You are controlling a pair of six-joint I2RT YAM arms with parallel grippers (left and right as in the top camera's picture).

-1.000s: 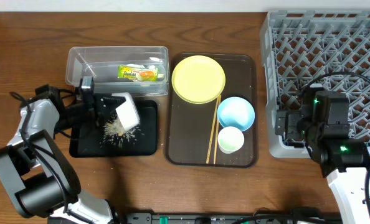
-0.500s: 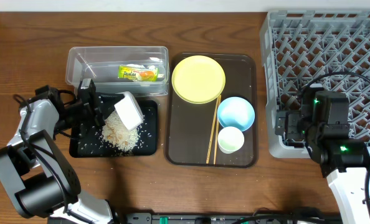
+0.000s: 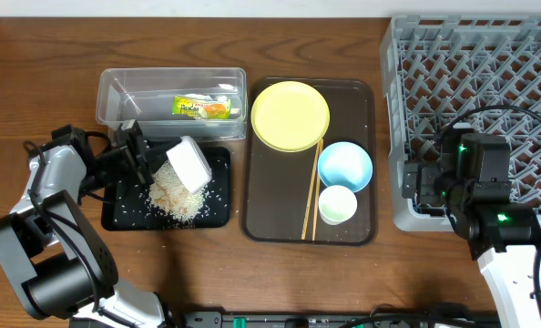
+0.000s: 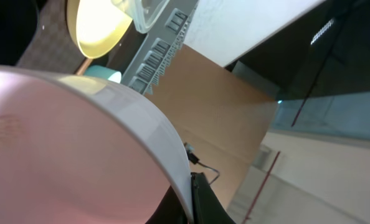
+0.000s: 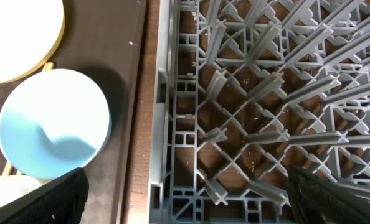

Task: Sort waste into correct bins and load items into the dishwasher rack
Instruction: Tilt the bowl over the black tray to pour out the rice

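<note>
The white bowl (image 4: 60, 143) is filling the lower left of the left wrist view as a pale, blurred curve. The left hand's dark fingertips are showing there at the bottom centre, on the rim. The overhead view is showing the grip too: the left hand (image 3: 150, 162) is clamping the white bowl (image 3: 187, 166) by its rim and tipping it on its side over the black tray (image 3: 218, 211). A heap of rice (image 3: 175, 193) is lying on that tray, with stray grains scattered around it. The bowl is covering part of the heap. The snack wrapper (image 3: 202, 108) is lying inside the clear tub (image 3: 116, 91), behind the black tray on the table (image 3: 34, 73). The yellow plate (image 3: 290, 115), blue bowl (image 3: 345, 167), white cup (image 3: 337, 204) and chopsticks (image 3: 311, 196) are sitting on the brown tray (image 3: 275, 200). From above, the right hand (image 3: 421, 187) is mostly hiding under its own arm, at the near left corner of the rack (image 3: 489, 73). The right wrist view is showing that hand (image 5: 191, 196) spread wide and gripping nothing. Its fingers (image 5: 48, 196) are being cut off at the bottom corners, and the blue bowl (image 5: 51, 124) is lying just beside the rack (image 5: 266, 93).
</note>
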